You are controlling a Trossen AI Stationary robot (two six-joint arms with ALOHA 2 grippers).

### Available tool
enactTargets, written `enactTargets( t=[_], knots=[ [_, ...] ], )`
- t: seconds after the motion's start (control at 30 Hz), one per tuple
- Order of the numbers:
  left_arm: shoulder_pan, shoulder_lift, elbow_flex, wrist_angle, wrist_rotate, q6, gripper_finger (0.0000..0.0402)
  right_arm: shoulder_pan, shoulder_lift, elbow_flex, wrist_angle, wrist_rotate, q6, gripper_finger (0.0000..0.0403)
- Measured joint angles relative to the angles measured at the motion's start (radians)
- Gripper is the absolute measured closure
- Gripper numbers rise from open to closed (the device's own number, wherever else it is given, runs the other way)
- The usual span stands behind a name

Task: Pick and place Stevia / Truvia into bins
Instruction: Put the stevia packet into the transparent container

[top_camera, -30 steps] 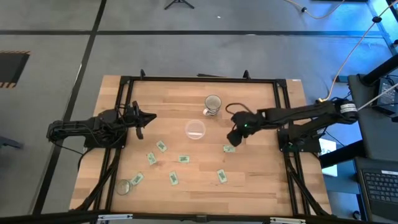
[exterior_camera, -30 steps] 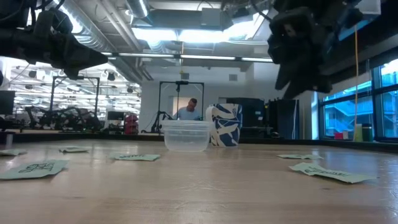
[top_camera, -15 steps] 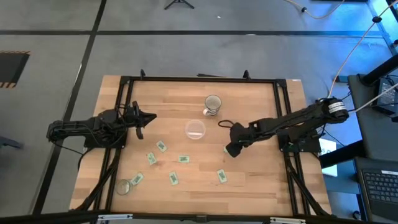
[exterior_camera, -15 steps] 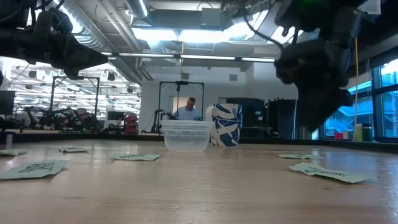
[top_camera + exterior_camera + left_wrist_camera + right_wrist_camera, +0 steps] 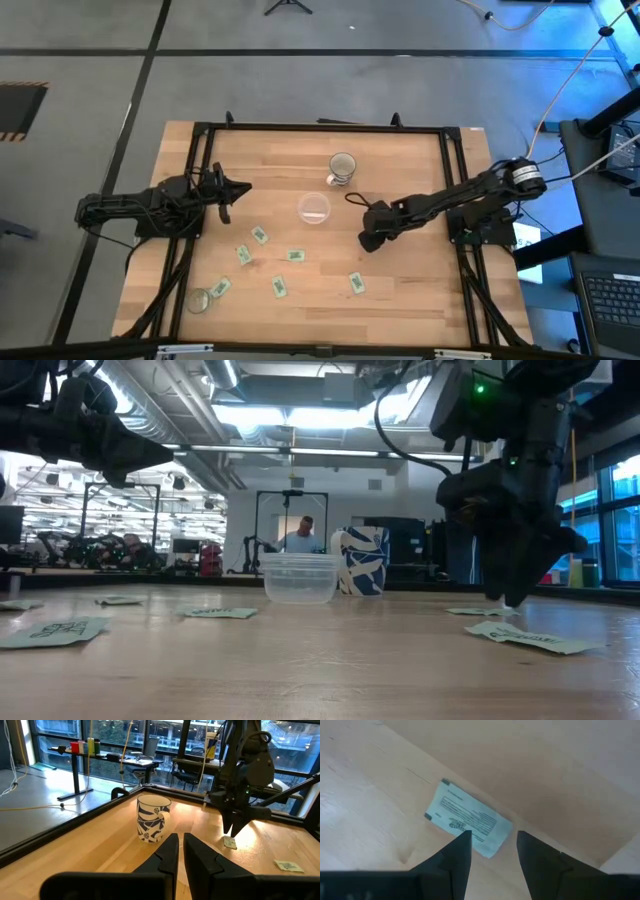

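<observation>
Several pale green sachets lie flat on the wooden table, among them three (image 5: pixel 259 236) (image 5: pixel 296 255) (image 5: pixel 355 283). The clear round cup (image 5: pixel 314 208) stands at mid table and also shows in the low view (image 5: pixel 298 578). My right gripper (image 5: pixel 368 240) is open and points down, low over one sachet (image 5: pixel 469 818). Its fingertips (image 5: pixel 462 840) stand at that sachet's end. The left wrist view shows that sachet (image 5: pixel 230 842) under the gripper. My left gripper (image 5: pixel 235 187) waits shut above the table's left side. My right gripper stands with its open fingers over one short end of the sachet (image 5: pixel 490 845), coming from above. The sachet lies flat on the table. I cannot tell whether the fingertips touch it.
A blue-and-white patterned mug (image 5: pixel 342 165) stands beyond the clear cup. A small flat clear round piece (image 5: pixel 199 299) lies near the front left, beside a sachet (image 5: pixel 219 288). A black frame (image 5: pixel 320 127) runs around the table. A person shows far off in the room (image 5: pixel 303 536).
My right gripper has moved toward the table's near edge and a little left, and has come down from well above the table to just over the sachet. The sachets and the cup have stayed in place.
</observation>
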Motion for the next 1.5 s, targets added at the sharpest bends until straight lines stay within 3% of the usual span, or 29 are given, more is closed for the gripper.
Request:
enactTargets(
  t=[0.47, 0.87, 1.5],
  knots=[
    [0.000, 0.000, 0.000, 0.000, -0.003, 0.000, 0.0380, -0.001, 0.052, 0.004, 0.012, -0.018, -0.003, 0.0244],
    [0.000, 0.000, 0.000, 0.000, -0.003, 0.000, 0.0380, -0.001, 0.055, 0.003, -0.031, -0.017, -0.031, 0.0326],
    [0.000, 0.000, 0.000, 0.000, -0.003, 0.000, 0.0380, -0.001, 0.084, 0.006, -0.049, -0.015, -0.064, 0.0385]
  ],
)
